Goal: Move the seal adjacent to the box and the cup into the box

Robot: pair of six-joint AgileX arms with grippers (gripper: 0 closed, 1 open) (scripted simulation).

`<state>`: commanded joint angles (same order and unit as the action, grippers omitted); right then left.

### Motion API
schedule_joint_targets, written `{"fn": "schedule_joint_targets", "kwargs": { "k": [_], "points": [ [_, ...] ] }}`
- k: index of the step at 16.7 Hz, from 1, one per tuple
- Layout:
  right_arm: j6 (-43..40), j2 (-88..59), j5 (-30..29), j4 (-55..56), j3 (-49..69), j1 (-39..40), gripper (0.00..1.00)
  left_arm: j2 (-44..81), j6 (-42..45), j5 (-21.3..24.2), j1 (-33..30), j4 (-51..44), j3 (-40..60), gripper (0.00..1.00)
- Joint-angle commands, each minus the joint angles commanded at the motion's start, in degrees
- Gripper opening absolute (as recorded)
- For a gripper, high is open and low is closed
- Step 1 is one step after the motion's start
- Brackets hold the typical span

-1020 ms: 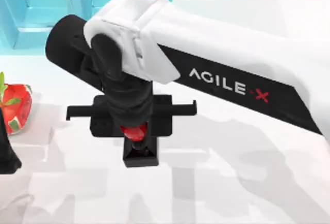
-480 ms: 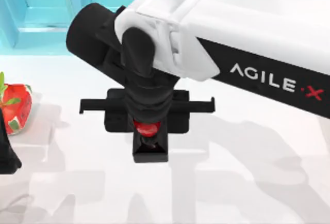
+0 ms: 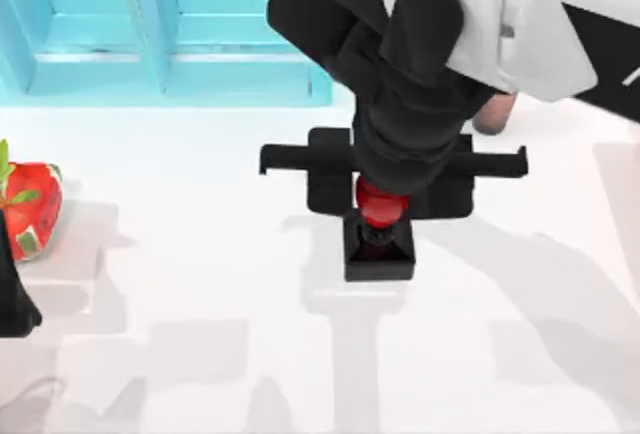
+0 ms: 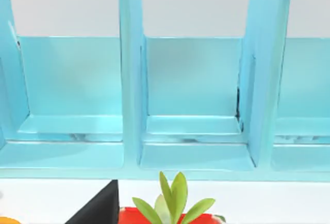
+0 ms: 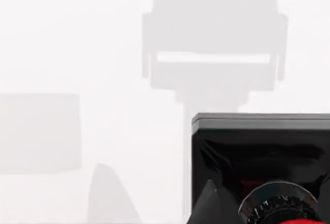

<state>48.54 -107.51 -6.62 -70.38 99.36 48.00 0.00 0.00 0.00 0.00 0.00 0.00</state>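
Observation:
The seal, a red knob [image 3: 381,205] on a black square base [image 3: 379,252], hangs in my right gripper [image 3: 380,210], which is shut on the knob from above. It is near the table's middle, just in front of the blue box's [image 3: 180,64] right end, and casts a shadow on the table. In the right wrist view the seal's black base [image 5: 258,146] shows close up. Past the arm, right of the box, a bit of the coppery-brown cup [image 3: 495,114] peeks out. My left arm [image 3: 12,294] is parked at the left edge.
A red strawberry-like thing with green leaves [image 3: 28,209] lies at the far left, near the left arm; its leaves [image 4: 172,201] show in the left wrist view before the box's blue compartments [image 4: 193,105]. White table [image 3: 200,284] lies open in front.
My right arm has carried the seal to the right and a little toward the back, from the centre-left to in front of the box's right end. The left arm has stayed still.

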Motion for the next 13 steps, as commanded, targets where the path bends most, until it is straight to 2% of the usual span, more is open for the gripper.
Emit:
{"fn": "schedule_joint_targets", "kwargs": {
  "k": [9, 13],
  "points": [
    [-22.79, 34.93, 6.26, -0.03, -32.5, -22.84, 0.0, 0.0, 0.0, 0.0, 0.0, 0.0, 0.0, 1.0],
    [-30.02, 45.33, 8.1, -0.06, -42.63, -29.86, 0.0, 0.0, 0.0, 0.0, 0.0, 0.0, 0.0, 1.0]
  ]
}}
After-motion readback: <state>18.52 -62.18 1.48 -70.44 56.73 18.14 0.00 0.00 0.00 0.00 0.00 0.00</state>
